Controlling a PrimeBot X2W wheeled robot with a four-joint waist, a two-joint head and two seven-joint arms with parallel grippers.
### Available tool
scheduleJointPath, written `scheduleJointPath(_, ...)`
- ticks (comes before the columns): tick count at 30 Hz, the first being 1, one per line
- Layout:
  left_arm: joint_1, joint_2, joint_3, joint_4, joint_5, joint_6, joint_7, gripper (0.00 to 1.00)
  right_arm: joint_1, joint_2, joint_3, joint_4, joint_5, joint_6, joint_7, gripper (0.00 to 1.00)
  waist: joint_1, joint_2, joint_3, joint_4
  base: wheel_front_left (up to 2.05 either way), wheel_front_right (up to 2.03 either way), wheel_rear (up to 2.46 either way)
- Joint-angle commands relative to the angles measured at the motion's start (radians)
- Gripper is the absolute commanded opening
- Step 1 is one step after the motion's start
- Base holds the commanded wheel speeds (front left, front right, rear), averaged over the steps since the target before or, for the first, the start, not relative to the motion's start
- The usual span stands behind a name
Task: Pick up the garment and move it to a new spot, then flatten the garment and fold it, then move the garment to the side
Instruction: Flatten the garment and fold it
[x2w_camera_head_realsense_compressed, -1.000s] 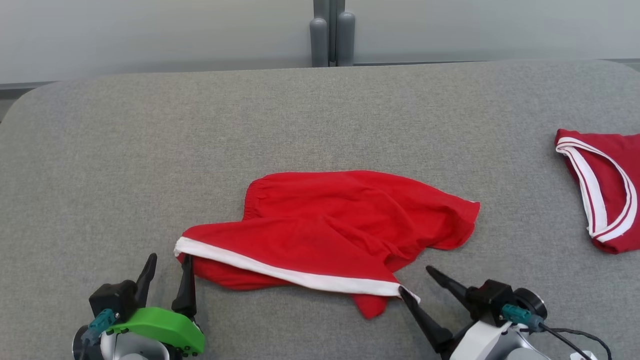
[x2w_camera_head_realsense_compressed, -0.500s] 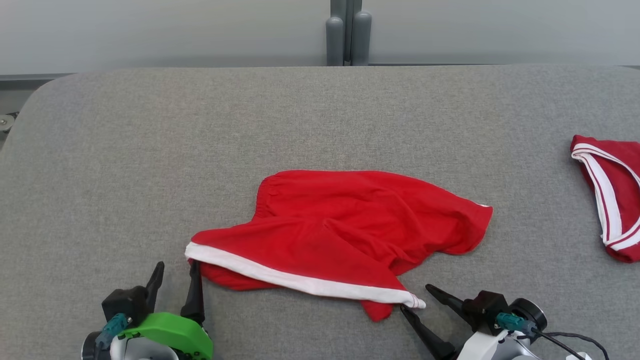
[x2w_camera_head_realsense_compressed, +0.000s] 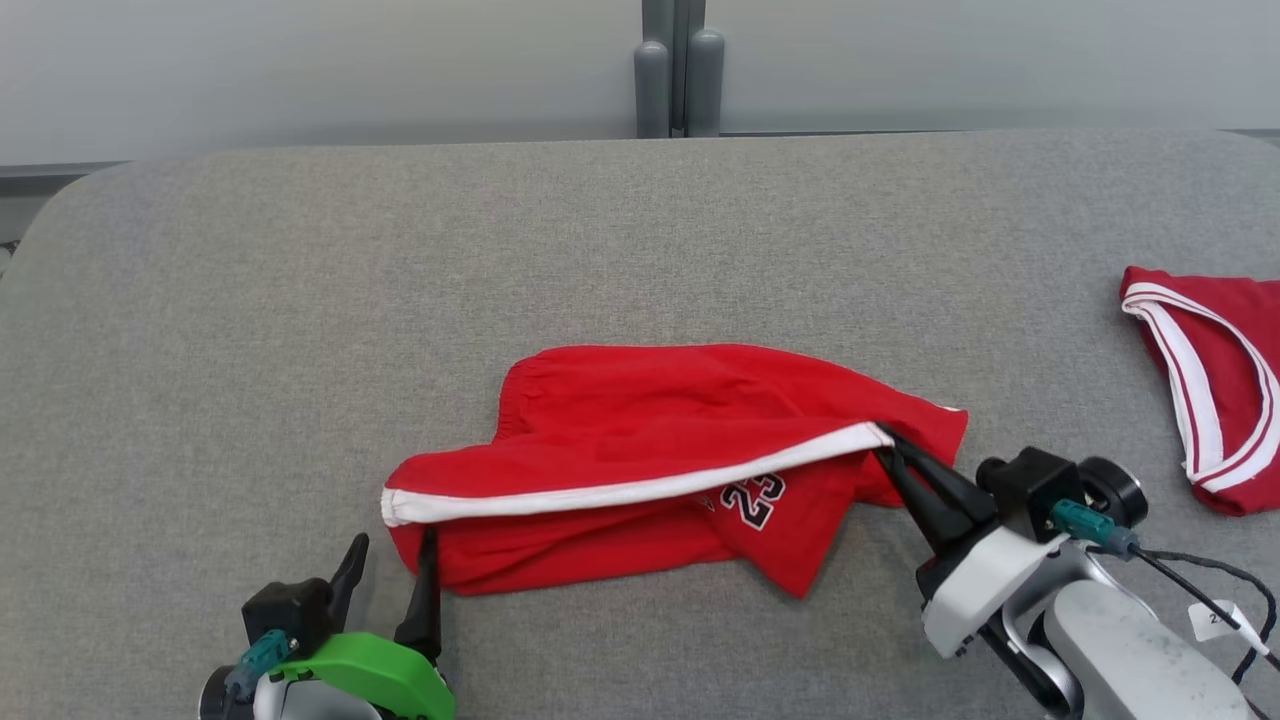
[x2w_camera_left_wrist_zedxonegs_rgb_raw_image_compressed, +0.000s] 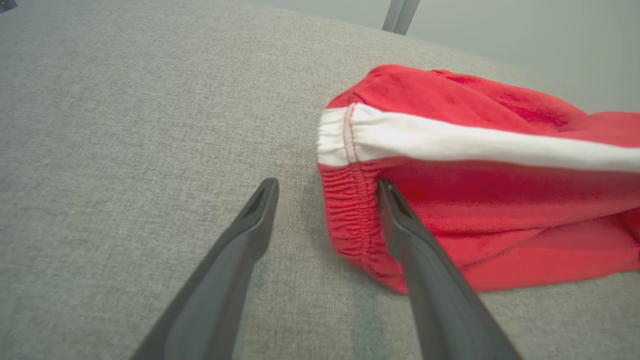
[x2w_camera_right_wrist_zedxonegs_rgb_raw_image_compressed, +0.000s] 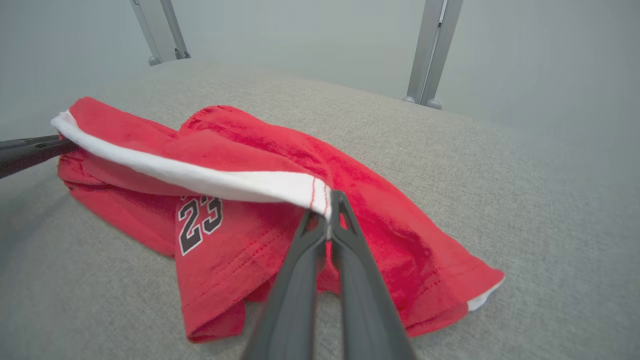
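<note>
Your left claw (x2w_camera_head_realsense_compressed: 395, 537) stands wide open, gripping nothing, at the near-left corner of the red garment (x2w_camera_head_realsense_compressed: 640, 410). Your right claw (x2w_camera_head_realsense_compressed: 884, 443) is pinched tight on its white stripe's end, held raised. The garment lies mid-worktop (x2w_camera_head_realsense_compressed: 300, 300); a second red garment (x2w_camera_head_realsense_compressed: 1225, 400) sits at the right edge.

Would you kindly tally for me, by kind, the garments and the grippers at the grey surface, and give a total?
Red garments: 2, the shorts and a white-trimmed piece at the right edge.
Grippers: 2, the left gripper and the right gripper.
Total: 4.
</note>
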Motion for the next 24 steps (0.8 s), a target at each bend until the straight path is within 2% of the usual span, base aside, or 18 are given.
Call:
scheduleJointPath(1, -0.010, 0.006, 0.000, 0.002, -0.008, -0.003, 0.001, 1.00, -0.021, 0.005, -0.024, -0.014, -0.029, -0.002, -0.003, 0.00, 0.0000, 0.0000, 0.000, -0.005, 0.00, 0.00, 0.00)
scheduleJointPath(4, -0.013, 0.005, -0.006, 0.001, -0.011, -0.003, 0.001, 1.00, -0.063, 0.005, -0.051, -0.031, -0.080, -0.002, -0.003, 0.00, 0.0000, 0.0000, 0.001, -0.007, 0.00, 0.00, 0.00)
scheduleJointPath(13, -0.032, 0.000, -0.034, 0.001, -0.022, -0.003, 0.001, 1.00, -0.201, -0.042, -0.032, -0.026, -0.245, -0.002, -0.003, 0.00, 0.0000, 0.0000, 0.016, 0.007, 0.00, 0.00, 0.00)
scheduleJointPath(18, -0.017, -0.001, -0.030, 0.002, -0.024, -0.003, 0.001, 1.00, -0.123, -0.042, -0.011, 0.007, -0.221, -0.002, -0.003, 0.00, 0.0000, 0.0000, 0.011, 0.002, 0.00, 0.00, 0.00)
scheduleJointPath(20, -0.009, -0.001, -0.027, 0.003, -0.025, -0.003, 0.001, 1.00, -0.093, -0.037, -0.002, 0.026, -0.185, -0.002, -0.003, 0.95, 0.0000, 0.0000, 0.004, -0.003, 0.00, 0.00, 0.00)
scheduleJointPath(21, -0.005, -0.001, -0.024, 0.002, -0.024, -0.003, 0.001, 1.00, -0.074, -0.035, -0.005, 0.035, -0.171, -0.002, -0.003, 1.00, 0.0000, 0.0000, 0.000, -0.005, 0.00, 0.00, 0.00)
scheduleJointPath(24, 0.004, -0.002, -0.016, 0.001, -0.022, -0.003, 0.001, 1.00, -0.007, -0.024, -0.021, 0.053, -0.132, -0.002, -0.003, 1.00, 0.0000, 0.0000, -0.011, -0.016, 0.00, 0.00, 0.00)
